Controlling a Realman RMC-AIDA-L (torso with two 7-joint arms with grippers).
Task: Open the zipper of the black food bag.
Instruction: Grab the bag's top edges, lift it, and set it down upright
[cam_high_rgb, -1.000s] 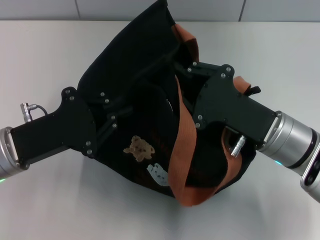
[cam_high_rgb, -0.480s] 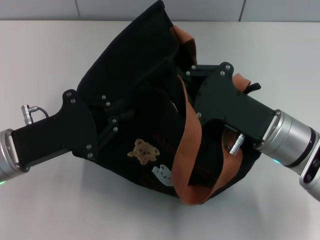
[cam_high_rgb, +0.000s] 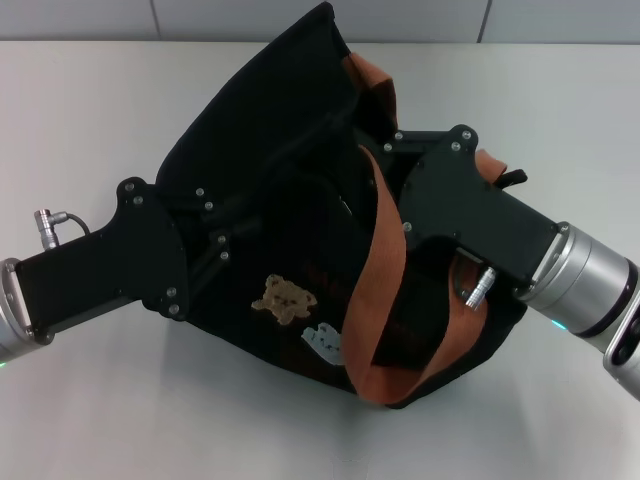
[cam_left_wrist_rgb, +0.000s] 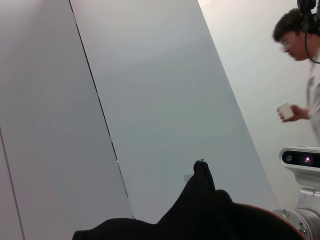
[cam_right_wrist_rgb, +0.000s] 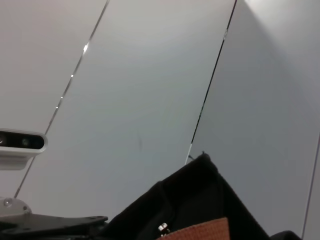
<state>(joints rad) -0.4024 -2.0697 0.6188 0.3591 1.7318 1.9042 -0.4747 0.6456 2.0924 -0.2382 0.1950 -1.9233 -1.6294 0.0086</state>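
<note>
Two grippers at the black food bag (cam_high_rgb: 290, 230), frame centre.
Your left gripper (cam_high_rgb: 225, 245) presses its left side; right gripper (cam_high_rgb: 375, 155) its top; you cannot tell either's grip.

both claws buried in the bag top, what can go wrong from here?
1. The orange-brown handle loops under the right claw and across the black food bag; it may snag as the arm pulls.
2. The bag is bunched and tilted on the table, so pulling may drag it instead of moving the zipper.
3. The left claw and the right one are black on black fabric, and neither grip is visible, so a slip may go unnoticed.
</note>
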